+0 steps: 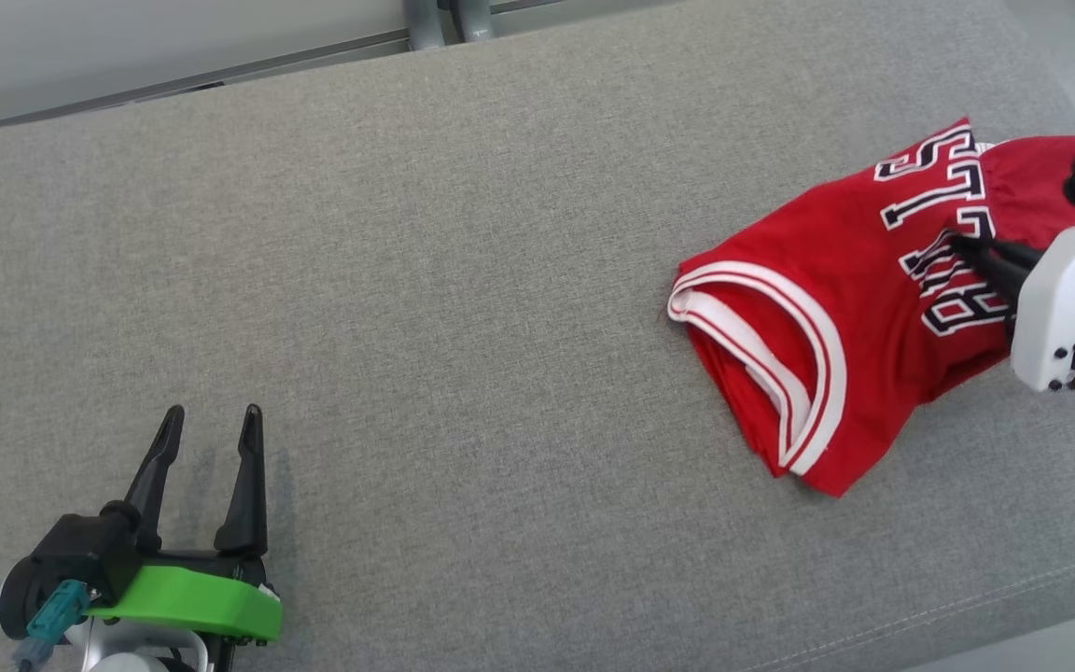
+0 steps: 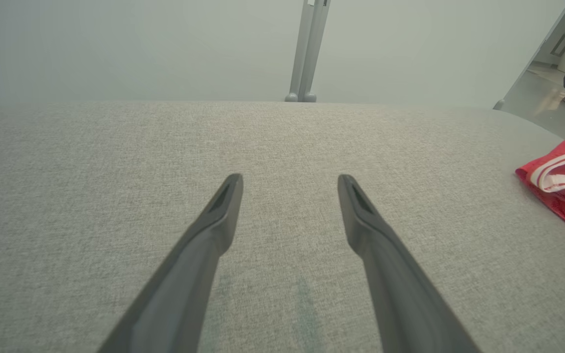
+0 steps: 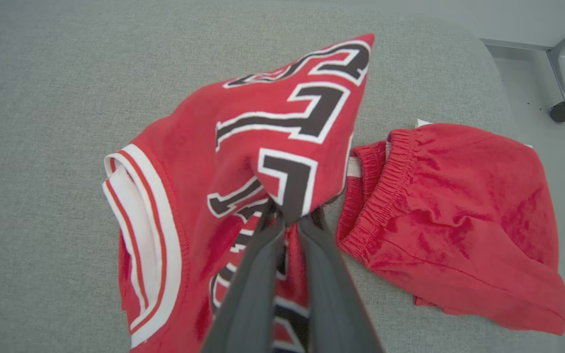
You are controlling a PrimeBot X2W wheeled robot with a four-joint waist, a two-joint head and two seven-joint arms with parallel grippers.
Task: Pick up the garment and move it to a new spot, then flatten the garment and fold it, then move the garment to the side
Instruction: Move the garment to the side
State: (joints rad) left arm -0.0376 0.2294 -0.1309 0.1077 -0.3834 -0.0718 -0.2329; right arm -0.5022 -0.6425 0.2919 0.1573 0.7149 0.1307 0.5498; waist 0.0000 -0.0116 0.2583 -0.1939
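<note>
At the lower left of the head view the left gripper (image 1: pixel 213 411) hovers low over the grey upholstered surface (image 1: pixel 463 280), its two dark fingers spread well apart with nothing between them; its own wrist view shows the left gripper (image 2: pixel 290 179) aimed across bare cloth, with only a red corner of the jersey (image 2: pixel 564 191) at the far right edge. So the garment lies well off to that arm's right, out of easy reach. The middle of the surface is open cloth, the likely ground for a new spot. Further right lies the red jersey (image 1: pixel 808 308), bunched, its long axis running from the white-striped neckline at the near left up to the lettered corner at the far right. The right gripper (image 1: pixel 967 245) is on it, clearly the nearer arm. In the right wrist view the right gripper (image 3: pixel 287 218) has its fingers pinched together on a fold of the lettered chest, and the jersey (image 3: pixel 263 127) peaks up like a tent from that pinch. Just right of it lie red shorts (image 3: pixel 459 215), touching or nearly so; whether they are joined I cannot tell.
</note>
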